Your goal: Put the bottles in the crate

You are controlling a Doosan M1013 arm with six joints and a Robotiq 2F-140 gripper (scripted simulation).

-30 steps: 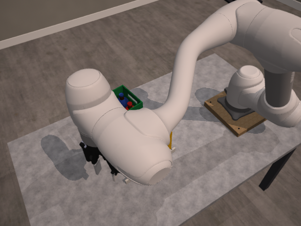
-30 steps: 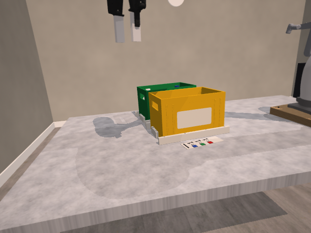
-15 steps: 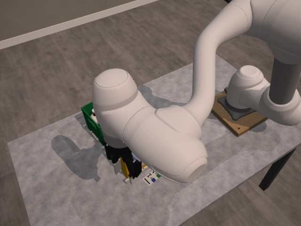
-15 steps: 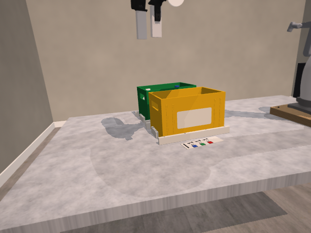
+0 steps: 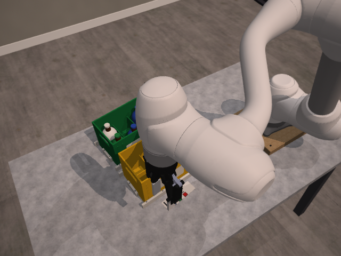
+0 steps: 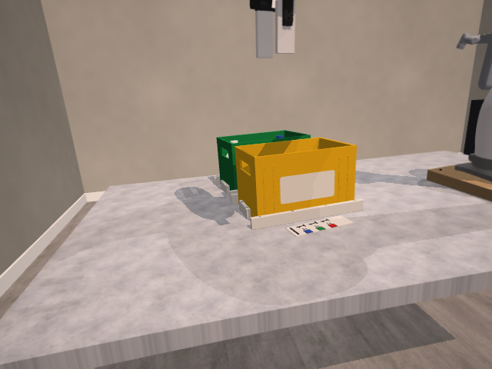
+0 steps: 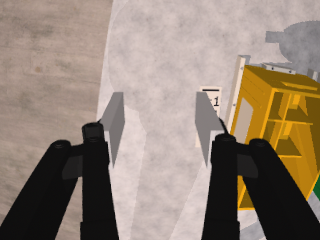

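Grey mottled surface (image 5: pixel 115 220) (image 6: pixel 198 266) (image 7: pixel 160 50) carries the green bottle-holding crate (image 5: pixel 106 144) (image 6: pixel 227 171) and the yellow plastic crate (image 5: pixel 132 176) (image 6: pixel 270 186) (image 7: pixel 260 110). Black two-finger gripper (image 6: pixel 274 29) (image 7: pixel 159 107) hangs partly open, grasping nothing. No bottle seems transferred; next move probably needs approaching a listed bottle from above.

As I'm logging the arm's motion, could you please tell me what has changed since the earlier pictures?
The end effector has moved rightward in the exterior view, holding nothing. The yellow crate, green crate and pick list stayed put.
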